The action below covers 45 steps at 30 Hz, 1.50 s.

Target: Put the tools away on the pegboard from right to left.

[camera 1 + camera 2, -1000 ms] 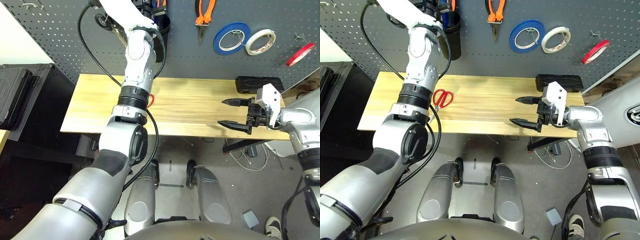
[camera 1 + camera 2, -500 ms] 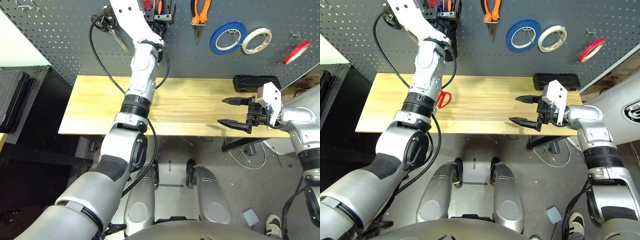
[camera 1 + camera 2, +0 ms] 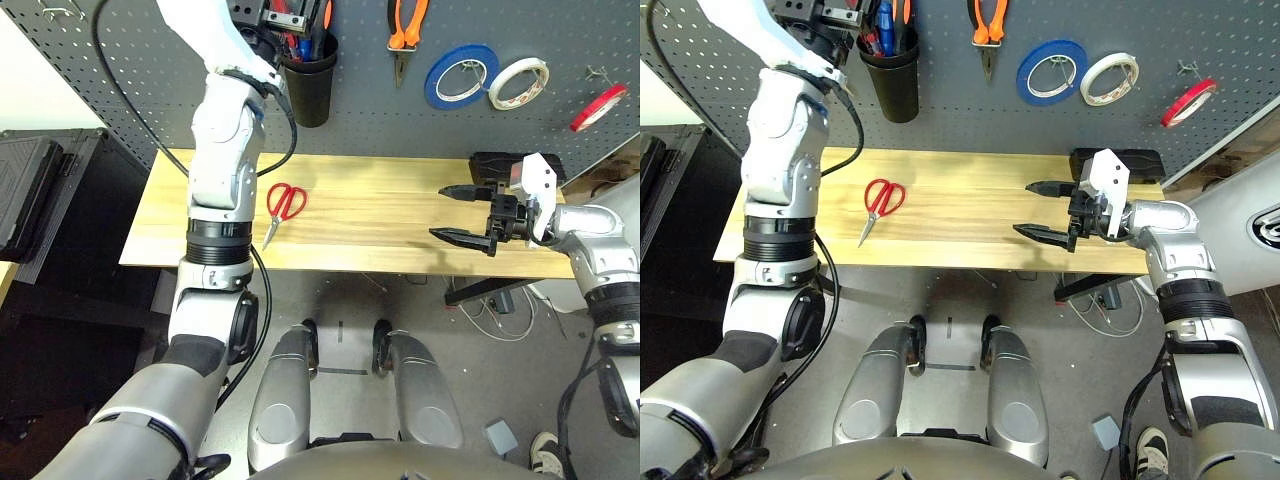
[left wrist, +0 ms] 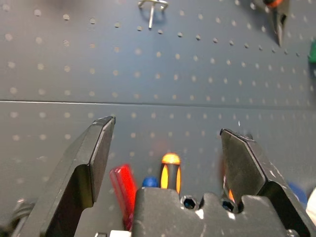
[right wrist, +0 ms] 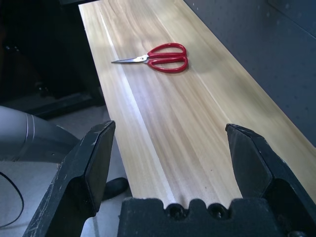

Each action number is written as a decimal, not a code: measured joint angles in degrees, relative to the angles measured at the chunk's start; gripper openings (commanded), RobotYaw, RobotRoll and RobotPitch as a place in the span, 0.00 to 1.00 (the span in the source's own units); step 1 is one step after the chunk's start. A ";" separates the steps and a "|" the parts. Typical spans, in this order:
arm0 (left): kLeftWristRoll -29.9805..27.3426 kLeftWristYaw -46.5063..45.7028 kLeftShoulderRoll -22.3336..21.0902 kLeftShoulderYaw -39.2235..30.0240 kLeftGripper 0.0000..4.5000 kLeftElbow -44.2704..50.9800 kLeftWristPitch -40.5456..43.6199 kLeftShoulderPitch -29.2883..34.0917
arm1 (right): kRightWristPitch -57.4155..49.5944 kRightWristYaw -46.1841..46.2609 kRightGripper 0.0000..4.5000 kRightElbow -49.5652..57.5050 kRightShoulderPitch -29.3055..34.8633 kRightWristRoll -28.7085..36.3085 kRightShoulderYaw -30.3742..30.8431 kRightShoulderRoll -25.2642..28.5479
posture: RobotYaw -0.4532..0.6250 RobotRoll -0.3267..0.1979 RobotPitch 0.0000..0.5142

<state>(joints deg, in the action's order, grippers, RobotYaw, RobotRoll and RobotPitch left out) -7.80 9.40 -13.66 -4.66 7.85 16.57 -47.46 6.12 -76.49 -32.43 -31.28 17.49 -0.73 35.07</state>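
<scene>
Tools are nearly all put away, and just one is left down low. Red-handled scissors lie flat on the wooden surface, toward the robot's left side, with the blades pointing at the near edge. Nothing touches them. Over on the other side, the right end effector hangs well above the surface with its two black fingers spread wide and nothing between them. It points toward the scissors, but it is well apart from them. A black block sits behind it by the wall. Farther back and higher up, the left end effector is up at the pegboard, beside a black cup that hangs there. It is wide open too and holds nothing. A red-handled screwdriver stands in that cup with other handles. On the board to the right hang the pliers, a blue tape roll, a white tape roll and, at the far right, the thin red tape ring. It looks like the scissors are the last job. The next move calls for an arm to come down over the red handles, pinch them, lift, and hang them on a free hook at the left of the board.
</scene>
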 measured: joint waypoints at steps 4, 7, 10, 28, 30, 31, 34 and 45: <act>-1.41 2.36 -4.05 -1.34 0.99 5.55 5.37 6.28 | 0.42 -0.57 1.00 -1.54 -0.78 -0.28 0.04 -0.39 | 0.45 0.62 0.46; -2.97 4.13 -5.67 -1.68 0.99 8.99 9.52 10.25 | 0.74 -0.83 1.00 -2.01 -1.48 -0.49 0.05 -0.49 | 0.45 0.62 0.46; -4.15 6.29 -7.06 -0.94 0.99 12.35 12.98 14.88 | 0.95 -1.30 1.00 -2.04 -1.64 -0.47 0.04 -0.58 | 0.45 0.62 0.46; 0.35 8.95 -6.56 10.30 0.99 -8.87 21.35 23.35 | -2.03 -2.58 1.00 5.61 1.34 -0.18 0.25 -1.54 | 0.41 0.62 0.50; 1.37 8.76 -6.36 10.35 0.99 -11.93 20.12 21.35 | -2.47 -2.47 1.00 6.67 1.32 -0.11 0.42 -2.11 | 0.40 0.62 0.50; 1.75 8.72 -6.32 10.32 0.99 -13.76 19.27 20.31 | -2.73 -2.41 1.00 7.04 1.37 -0.12 0.54 -2.22 | 0.40 0.62 0.53; 3.34 8.66 -5.77 10.32 0.99 -21.65 16.10 16.91 | -3.07 -1.99 1.00 7.81 1.33 -0.13 0.88 -2.90 | 0.39 0.62 0.55; 6.27 8.10 -4.44 10.04 0.99 -41.12 7.86 11.20 | -3.62 -0.52 1.00 10.62 3.18 -0.07 2.34 -3.62 | 0.37 0.62 0.61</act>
<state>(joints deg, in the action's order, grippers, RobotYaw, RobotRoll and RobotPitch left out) -1.54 17.50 -18.10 5.38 -33.27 24.43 -36.26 2.50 -77.00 -21.81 -28.10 17.42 1.62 31.44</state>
